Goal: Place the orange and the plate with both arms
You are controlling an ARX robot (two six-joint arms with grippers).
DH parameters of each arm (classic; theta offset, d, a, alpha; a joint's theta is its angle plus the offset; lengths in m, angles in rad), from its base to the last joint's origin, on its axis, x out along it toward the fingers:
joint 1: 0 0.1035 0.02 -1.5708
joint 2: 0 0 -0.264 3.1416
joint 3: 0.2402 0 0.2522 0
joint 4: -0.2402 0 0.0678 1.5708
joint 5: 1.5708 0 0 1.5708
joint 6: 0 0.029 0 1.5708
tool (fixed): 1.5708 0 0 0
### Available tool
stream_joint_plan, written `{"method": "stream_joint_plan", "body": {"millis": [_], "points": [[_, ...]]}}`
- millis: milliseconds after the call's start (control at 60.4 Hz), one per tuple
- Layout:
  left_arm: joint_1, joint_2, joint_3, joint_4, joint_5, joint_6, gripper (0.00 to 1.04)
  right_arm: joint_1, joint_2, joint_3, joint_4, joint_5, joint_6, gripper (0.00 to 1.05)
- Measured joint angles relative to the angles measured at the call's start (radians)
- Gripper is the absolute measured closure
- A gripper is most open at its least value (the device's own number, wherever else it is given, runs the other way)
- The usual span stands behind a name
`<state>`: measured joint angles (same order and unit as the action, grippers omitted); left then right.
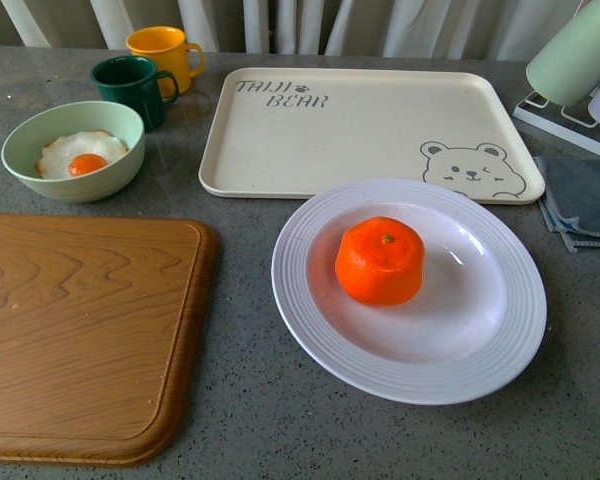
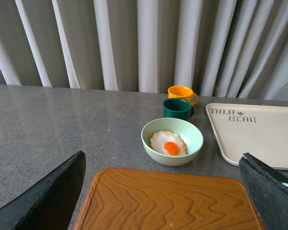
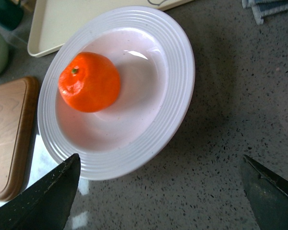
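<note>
Front view: the orange [image 1: 380, 260] sits stem-dot up in the well of the white ridged plate [image 1: 294, 300], a little left of the well's centre. The plate rests on the grey speckled countertop [image 1: 250, 430], and its far rim lies just at the near edge of the cream bear tray [image 1: 360, 130]. A wooden cutting board [image 1: 80, 330] lies to the plate's left, apart from it. Beyond the board stands a pale green bowl [image 1: 35, 170] holding a fried egg [image 1: 80, 155]. Behind the bowl are a dark green mug [image 1: 130, 88] and a yellow mug [image 1: 160, 50], close together. A folded grey cloth [image 1: 585, 205] lies at the right edge. Only the dark tip of the right gripper appears in this view, at the right edge. Left wrist view: the left gripper [image 2: 162, 155] hangs above the cutting board with its two dark fingers spread wide and nothing between them. The bowl with the egg, both mugs, a corner of the tray and a pale curtain [image 2: 149, 43] show beyond it; orange and plate are out of this picture. Right wrist view: the right gripper [image 3: 161, 156] hovers above the countertop beside the plate's rim, with fingers set wide apart and empty, touching neither plate nor fruit. The orange rests inside the plate, toward the side nearer the cutting board, and a corner of the tray shows past the plate's far rim.
</note>
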<state>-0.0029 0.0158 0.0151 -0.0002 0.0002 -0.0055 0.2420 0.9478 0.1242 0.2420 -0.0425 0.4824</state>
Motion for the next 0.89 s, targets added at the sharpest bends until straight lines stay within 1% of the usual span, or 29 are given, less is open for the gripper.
{"method": "stream_joint_plan", "body": {"millis": [83, 182, 232, 282, 348, 431, 563, 894], "points": [[0.0, 0.0, 0.0, 0.0, 0.0, 0.0, 0.09, -0.026, 0.169, 0.002, 0.158, -0.036, 0.062, 0.09], [0.0, 0.0, 0.0, 0.0, 0.0, 0.0, 0.09, -0.05, 0.326, 0.007, 0.289, -0.072, 0.125, 0.09], [0.0, 0.0, 0.0, 0.0, 0.0, 0.0, 0.09, -0.057, 0.404, 0.015, 0.352, -0.069, 0.149, 0.09], [0.0, 0.0, 0.0, 0.0, 0.0, 0.0, 0.09, -0.064, 0.518, 0.031, 0.449, -0.051, 0.15, 0.09], [0.0, 0.0, 0.0, 0.0, 0.0, 0.0, 0.09, -0.078, 0.632, 0.059, 0.525, -0.056, 0.155, 0.09], [0.0, 0.0, 0.0, 0.0, 0.0, 0.0, 0.09, -0.079, 0.703, 0.082, 0.565, -0.061, 0.159, 0.09], [0.0, 0.0, 0.0, 0.0, 0.0, 0.0, 0.09, -0.052, 0.809, 0.126, 0.62, -0.056, 0.159, 0.09], [0.0, 0.0, 0.0, 0.0, 0.0, 0.0, 0.09, -0.022, 0.935, 0.223, 0.654, -0.051, 0.185, 0.09]]}}
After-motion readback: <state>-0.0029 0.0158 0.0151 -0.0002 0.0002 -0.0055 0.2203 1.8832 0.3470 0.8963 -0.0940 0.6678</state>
